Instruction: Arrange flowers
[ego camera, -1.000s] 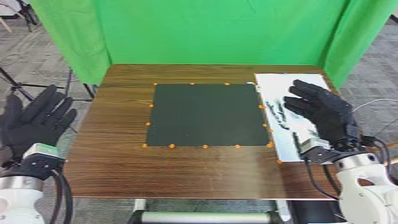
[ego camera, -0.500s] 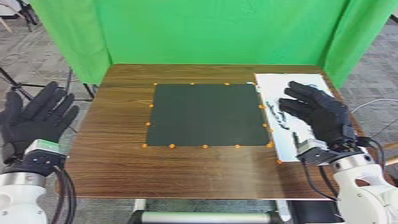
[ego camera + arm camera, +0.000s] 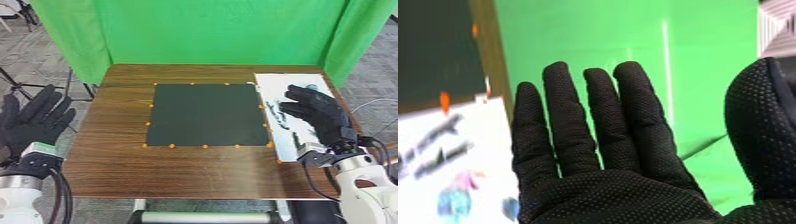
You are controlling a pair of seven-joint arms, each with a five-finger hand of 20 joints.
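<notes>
With right hand [image 3: 325, 116] loosely spread above white sheet [image 3: 275, 84] near right edge of the desk [image 3: 178, 175], could knock dark pieces [image 3: 440, 131] aside by lowering too flat.

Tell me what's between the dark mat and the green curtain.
In the head view, a strip of brown table lies between the dark mat and green curtain, with small orange markers along the mat's far edge.
</notes>
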